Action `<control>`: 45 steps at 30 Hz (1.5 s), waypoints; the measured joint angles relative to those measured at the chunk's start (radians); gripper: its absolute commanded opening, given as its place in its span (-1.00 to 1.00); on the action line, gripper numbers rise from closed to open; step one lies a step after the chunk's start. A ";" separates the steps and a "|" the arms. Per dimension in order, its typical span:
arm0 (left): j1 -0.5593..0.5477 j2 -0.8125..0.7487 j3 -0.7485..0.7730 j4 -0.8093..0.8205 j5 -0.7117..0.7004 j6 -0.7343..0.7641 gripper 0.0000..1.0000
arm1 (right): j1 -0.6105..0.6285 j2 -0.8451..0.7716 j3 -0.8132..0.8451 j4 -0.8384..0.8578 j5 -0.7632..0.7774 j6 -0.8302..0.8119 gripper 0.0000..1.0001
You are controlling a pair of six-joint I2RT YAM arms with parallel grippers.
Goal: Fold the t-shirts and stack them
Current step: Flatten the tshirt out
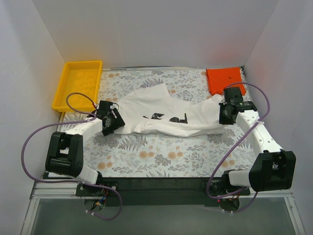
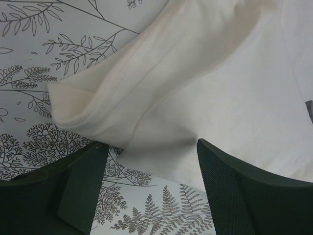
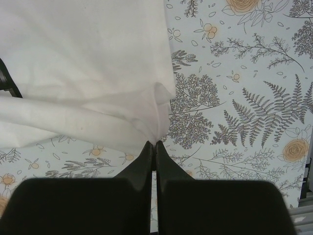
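White t-shirt (image 1: 161,113) lies crumpled and stretched crosswise at mid-table, black print (image 1: 166,118) face up near its middle. Orange-red t-shirt (image 1: 224,80) sits folded to a small square at the far right corner, well apart from the white one's bulk.

Right gripper (image 3: 155,148): jaws pressed together, a pinch of the white shirt's right edge caught at the tips.

Left gripper (image 2: 151,191): jaws spread wide at the shirt's left end, a hemmed edge lying between the fingers (image 2: 230,191), nothing gripped.

Floral-print table (image 1: 161,154) underneath. Yellow tray (image 1: 60,93) at the far left corner.
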 measured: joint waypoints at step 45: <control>0.003 -0.079 -0.078 0.031 0.065 -0.033 -0.42 | 0.000 -0.021 -0.026 0.017 0.000 0.001 -0.97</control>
